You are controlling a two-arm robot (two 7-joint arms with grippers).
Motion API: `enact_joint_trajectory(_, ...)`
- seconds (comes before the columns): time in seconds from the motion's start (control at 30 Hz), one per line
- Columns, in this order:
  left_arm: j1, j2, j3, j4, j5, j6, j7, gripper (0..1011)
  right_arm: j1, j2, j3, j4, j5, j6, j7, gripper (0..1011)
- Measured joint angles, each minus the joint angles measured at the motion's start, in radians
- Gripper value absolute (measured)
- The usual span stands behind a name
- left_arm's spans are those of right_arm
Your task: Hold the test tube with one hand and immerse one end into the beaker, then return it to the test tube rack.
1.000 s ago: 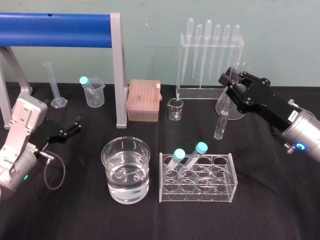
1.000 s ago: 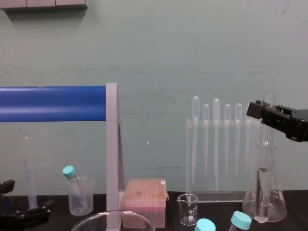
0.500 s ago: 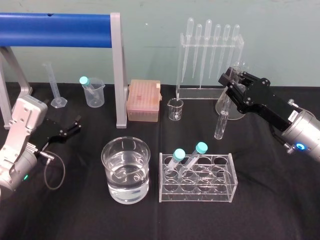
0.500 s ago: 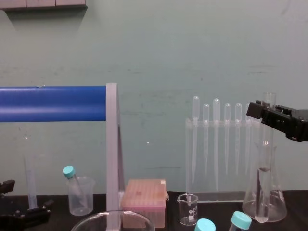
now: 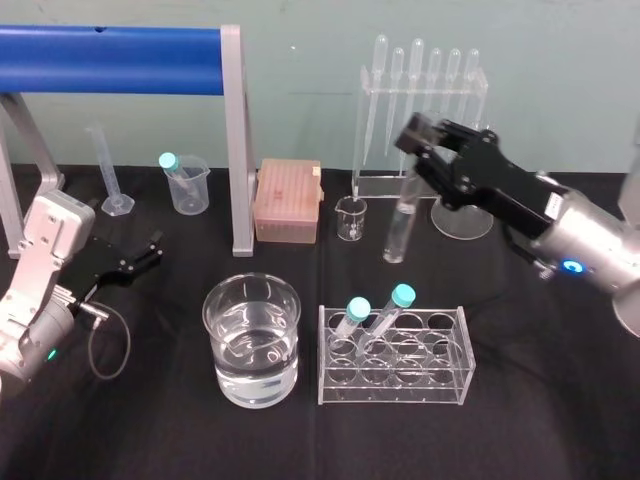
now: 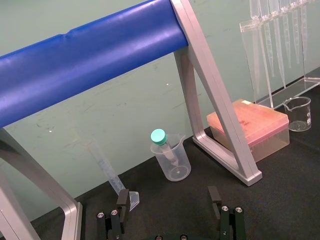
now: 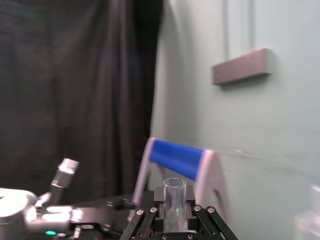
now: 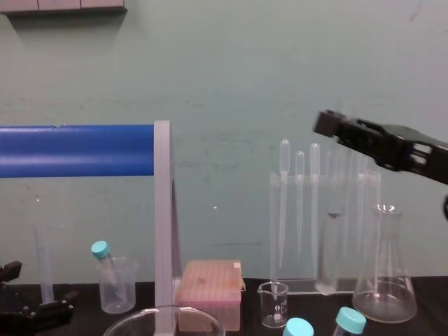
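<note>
Right gripper (image 5: 416, 148) has swung toward the robot's left since the earlier frames, taking the test tube (image 5: 402, 222) with it. The tube hung in front of the flask (image 5: 462, 218) before; that flask now stands uncovered on the tube's right.

Fingers clamped on the tube's upper part. Right wrist view: open rim of the tube (image 7: 175, 196) pokes up between the two closed fingers (image 7: 150, 222). Tube near upright with a slight tilt, in front of the pipette stand (image 5: 420, 105), its lower end just beside the small spouted beaker (image 5: 351, 218). Cannot tell whether that end touches the table.

Chest view: right gripper (image 8: 337, 127) high on the right, tube (image 8: 329, 245) a pale streak below it.

Beaker (image 5: 252, 338) holds water, sits near the front, well apart from the tube. Rack (image 5: 450, 372) just right of the beaker, two teal-capped tubes (image 5: 375, 312) leaning in it.

Left gripper (image 5: 140, 258) low at the table's left edge, fingers (image 6: 122, 199) spread apart, holding nothing.
</note>
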Motion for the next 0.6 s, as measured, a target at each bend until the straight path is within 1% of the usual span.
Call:
enact_joint_trajectory(0.03, 0.0, 0.0, 0.0, 0.0, 0.0, 0.0, 0.0, 1000, 0.018, -0.007, -0.014, 0.007, 0.004, 0.0, 0.023, 242)
enact_joint_trajectory(0.1, 0.0, 0.0, 0.0, 0.0, 0.0, 0.0, 0.0, 1000, 0.035, -0.014, -0.027, 0.012, 0.008, 0.001, 0.044, 242)
enact_joint_trajectory(0.23, 0.0, 0.0, 0.0, 0.0, 0.0, 0.0, 0.0, 1000, 0.084, -0.037, -0.067, 0.027, 0.022, 0.004, 0.105, 242)
enact_joint_trajectory(0.33, 0.0, 0.0, 0.0, 0.0, 0.0, 0.0, 0.0, 1000, 0.106, -0.052, -0.087, 0.034, 0.032, 0.008, 0.137, 242)
enact_joint_trajectory(0.43, 0.0, 0.0, 0.0, 0.0, 0.0, 0.0, 0.0, 1000, 0.139, -0.074, -0.119, 0.042, 0.047, 0.014, 0.182, 242)
enact_joint_trajectory(0.6, 0.0, 0.0, 0.0, 0.0, 0.0, 0.0, 0.0, 1000, 0.165, -0.093, -0.151, 0.046, 0.061, 0.021, 0.222, 242)
